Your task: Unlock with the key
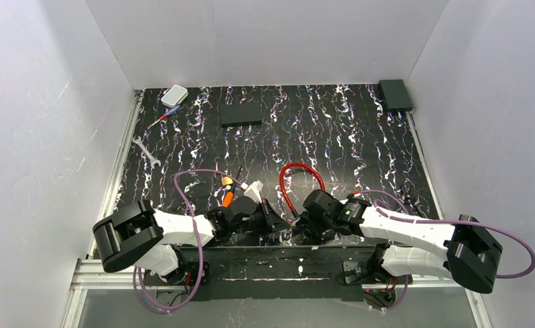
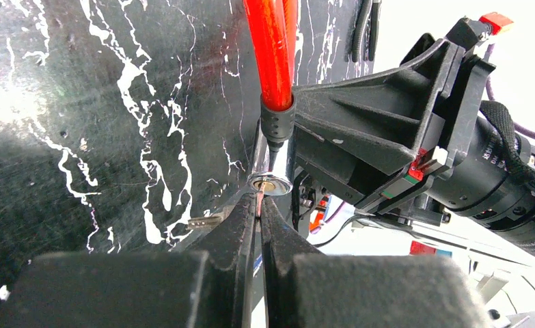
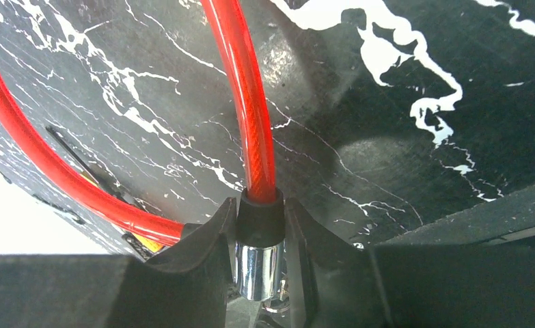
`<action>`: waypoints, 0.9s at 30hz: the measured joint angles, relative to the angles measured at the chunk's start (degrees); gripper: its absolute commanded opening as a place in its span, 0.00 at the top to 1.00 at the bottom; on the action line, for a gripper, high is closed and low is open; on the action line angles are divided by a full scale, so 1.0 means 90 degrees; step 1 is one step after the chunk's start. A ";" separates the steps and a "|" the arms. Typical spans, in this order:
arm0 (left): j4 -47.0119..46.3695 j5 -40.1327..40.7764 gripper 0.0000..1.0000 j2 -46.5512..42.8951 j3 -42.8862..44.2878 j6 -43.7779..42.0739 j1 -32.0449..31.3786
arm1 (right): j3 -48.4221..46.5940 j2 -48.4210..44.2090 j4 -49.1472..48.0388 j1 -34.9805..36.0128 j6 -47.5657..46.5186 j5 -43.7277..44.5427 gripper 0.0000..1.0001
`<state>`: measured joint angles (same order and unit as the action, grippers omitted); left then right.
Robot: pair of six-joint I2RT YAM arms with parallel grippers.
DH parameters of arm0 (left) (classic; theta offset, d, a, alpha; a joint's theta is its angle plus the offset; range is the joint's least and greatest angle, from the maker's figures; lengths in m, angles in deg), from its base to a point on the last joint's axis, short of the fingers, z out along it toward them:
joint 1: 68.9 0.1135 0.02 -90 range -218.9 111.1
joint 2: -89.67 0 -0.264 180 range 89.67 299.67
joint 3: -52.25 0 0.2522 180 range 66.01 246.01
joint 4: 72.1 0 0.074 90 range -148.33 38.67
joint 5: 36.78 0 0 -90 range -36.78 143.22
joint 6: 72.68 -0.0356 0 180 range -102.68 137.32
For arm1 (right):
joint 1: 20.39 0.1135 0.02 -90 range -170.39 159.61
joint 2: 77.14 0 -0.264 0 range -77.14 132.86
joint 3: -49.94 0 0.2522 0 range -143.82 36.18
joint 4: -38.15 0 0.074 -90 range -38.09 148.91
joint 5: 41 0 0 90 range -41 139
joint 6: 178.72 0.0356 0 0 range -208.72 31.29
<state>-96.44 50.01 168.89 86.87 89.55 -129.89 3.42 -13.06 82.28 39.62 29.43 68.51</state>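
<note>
A red cable lock [image 1: 304, 171] lies on the black marbled mat, and its chrome barrel [image 3: 259, 270] is clamped between my right gripper's [image 3: 259, 219] fingers. My left gripper [image 2: 258, 205] is shut on a thin flat metal key [image 2: 259, 202]. The key's tip sits in the brass keyhole on the barrel's end face [image 2: 270, 183]. A second small toothed key [image 2: 206, 220] hangs beside the left finger. In the top view the two grippers meet nose to nose, left [image 1: 272, 222] and right [image 1: 298, 222]. An orange-bodied tool with a black rod [image 1: 227, 191] lies on the mat behind the left gripper, held by neither gripper.
A silver wrench [image 1: 145, 152] lies at the left edge. A white box [image 1: 174, 95] and a small screwdriver [image 1: 163, 117] sit at the back left. A flat black box [image 1: 240, 114] is at the back middle and another black box [image 1: 395, 94] in the back right corner.
</note>
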 measured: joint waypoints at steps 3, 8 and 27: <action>-0.0124 -0.0041 1.00 0.0175 0.0058 0.0022 0.0000 | 0.0036 -0.0044 0.0034 -0.0002 -0.0007 0.0095 0.99; -0.0260 -0.0078 1.00 0.0306 0.0121 -0.0058 0.0000 | 0.0078 -0.0180 0.0104 -0.0005 -0.0007 0.0204 0.99; -0.0267 0.0051 1.00 0.0049 0.0204 -0.0347 0.0000 | 0.0151 -0.0648 -0.0471 -0.0029 -0.1353 0.0753 0.99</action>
<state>-98.85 50.47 169.32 88.71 86.42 -129.89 4.78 -18.90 78.04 39.36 17.26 75.28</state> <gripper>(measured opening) 0.020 0.348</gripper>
